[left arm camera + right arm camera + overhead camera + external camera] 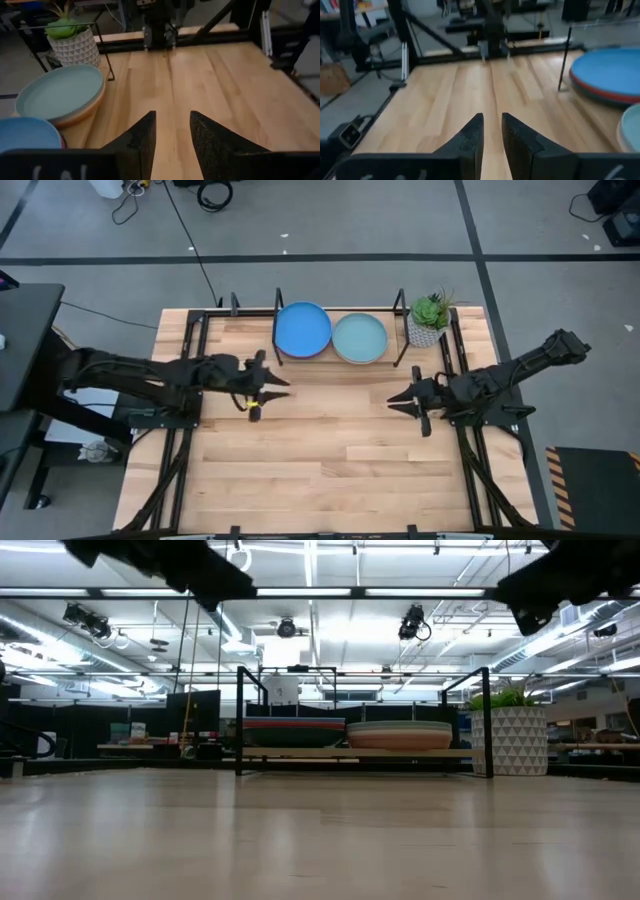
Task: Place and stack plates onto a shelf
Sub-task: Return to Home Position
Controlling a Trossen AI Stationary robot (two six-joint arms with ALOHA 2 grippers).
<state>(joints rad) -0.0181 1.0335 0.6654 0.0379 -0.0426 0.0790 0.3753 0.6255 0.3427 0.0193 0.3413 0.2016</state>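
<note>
Wood table (330,470), open lab room behind. Shelf (238,725) is set at the middle of the table's far edge, with a plant (428,320) just beside it toward the far right corner. 2 stacks are seen on the shelf, side by side. Left stack (295,732) is topped by the blue plate (302,330), right stack (400,735) by the pale teal plate (359,338). Lower layers are too thin to be counted in the low view. No plate is seen off the shelf, so stacking is judged done and only homing is left.

Left gripper (283,388) is held high over the table's left half, near the shelf's left end. Its fingers are parted by a narrow gap, nothing held. Right gripper (392,402) is held over the right half, near the shelf's right end, with the same narrow gap and no load.

For homing:
- Each arm should be drawn back toward its own side edge.
- Height should be kept throughout.
- No swing toward the far edge, so posts and stacks are not clipped.
- The 2 grippers point at each other, so neither should be advanced toward the table's middle.
</note>
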